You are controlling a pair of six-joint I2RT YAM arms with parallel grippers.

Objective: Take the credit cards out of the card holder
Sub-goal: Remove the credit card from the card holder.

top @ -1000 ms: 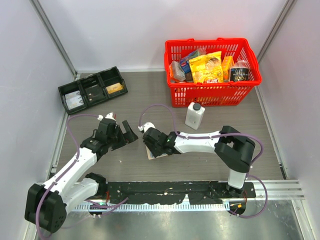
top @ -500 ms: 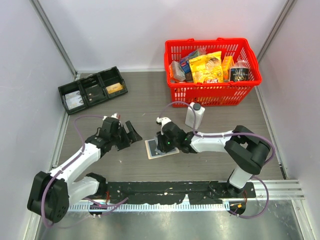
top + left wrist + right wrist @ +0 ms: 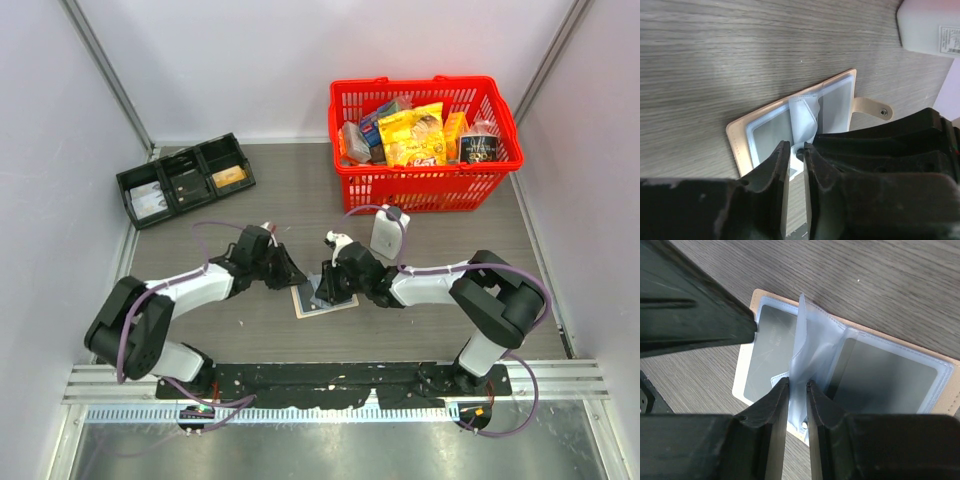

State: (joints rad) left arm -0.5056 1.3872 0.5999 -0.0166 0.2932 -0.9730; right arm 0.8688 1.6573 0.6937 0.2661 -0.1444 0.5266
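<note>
The right gripper point(image 3: 796, 385) has its jaws drawn narrow, pinching a clear sleeve point(image 3: 806, 335) that stands up between them from the open card holder point(image 3: 880, 385). The holder lies flat on the table point(image 3: 890, 275), spreading to both sides of those jaws, with grey cards point(image 3: 767, 355) in its pockets. The left gripper point(image 3: 796, 150) sits at the holder's edge, jaws nearly together — whether they pinch anything cannot be told.

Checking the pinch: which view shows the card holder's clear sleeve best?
Right wrist: the sleeve stands up from the open card holder, pinched in the right tool, close up. Left wrist shows it partly hidden. Top view: holder tiny, sleeve only a small pale flap.
</note>
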